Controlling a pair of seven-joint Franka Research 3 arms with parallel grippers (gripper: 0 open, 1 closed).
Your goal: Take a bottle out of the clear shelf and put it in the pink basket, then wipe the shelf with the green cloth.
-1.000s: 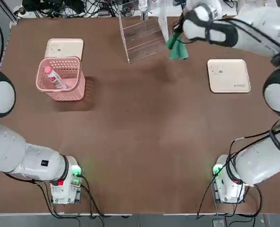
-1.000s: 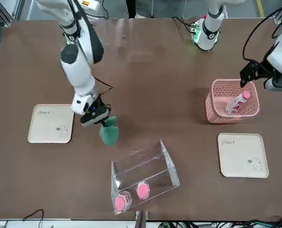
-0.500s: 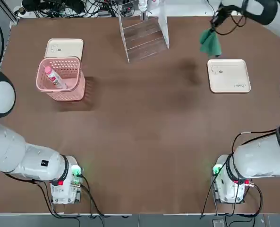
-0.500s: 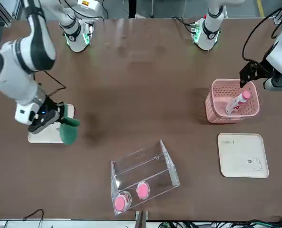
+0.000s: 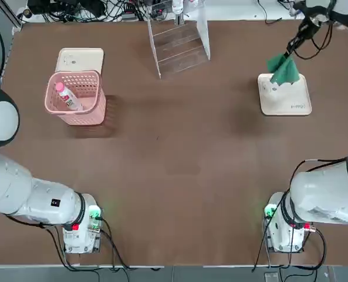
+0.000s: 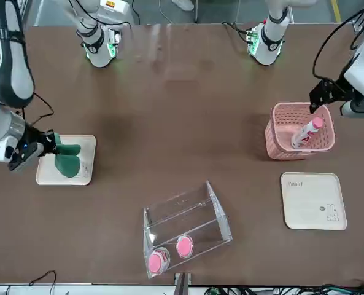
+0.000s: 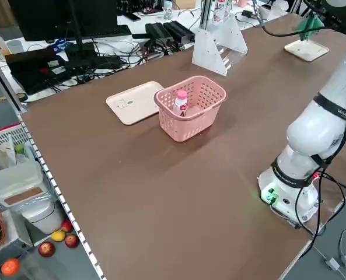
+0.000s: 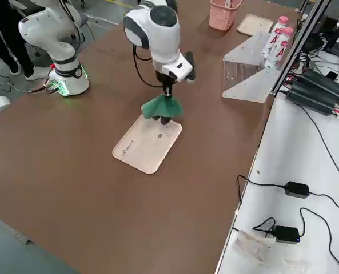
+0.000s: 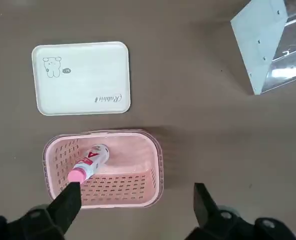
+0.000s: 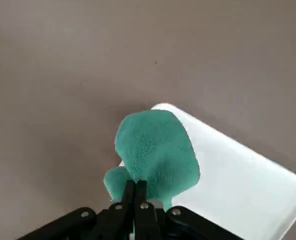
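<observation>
While pinched, green cloth (image 5: 284, 69) overhangs cream tray's (image 5: 291, 103) edge.

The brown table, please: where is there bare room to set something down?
The brown table is bare between the lattice-sided pink plastic basket and the flat cream tray. The far edge is crowded by the transparent acrylic stepped shelf.

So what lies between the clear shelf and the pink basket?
Only bare table separates the clear shelf from the pink basket; the top view shows it.
</observation>
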